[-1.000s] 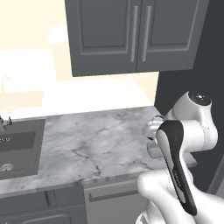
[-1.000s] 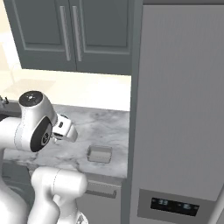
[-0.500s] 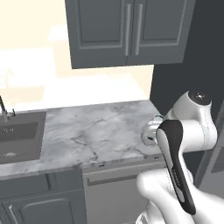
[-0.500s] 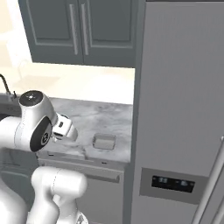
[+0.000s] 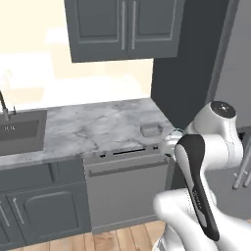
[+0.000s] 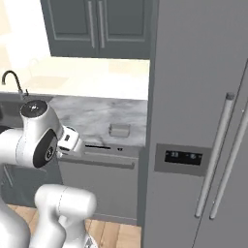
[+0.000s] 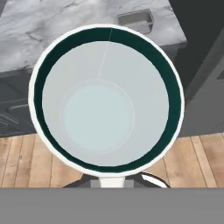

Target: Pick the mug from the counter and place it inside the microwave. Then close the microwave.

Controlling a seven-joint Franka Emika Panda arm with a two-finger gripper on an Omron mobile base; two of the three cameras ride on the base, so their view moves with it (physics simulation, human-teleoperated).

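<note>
base has rolled back: sink farther off at left, fridge now big. means transit twd microwave. gripper clenched on mug, held off the counter over floor. tray stays put.

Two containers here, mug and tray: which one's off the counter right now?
The mug: teal-rimmed, round, held in the shut gripper with floor visible below it. The grey rectangular tray sits on the counter near the fridge.
</note>
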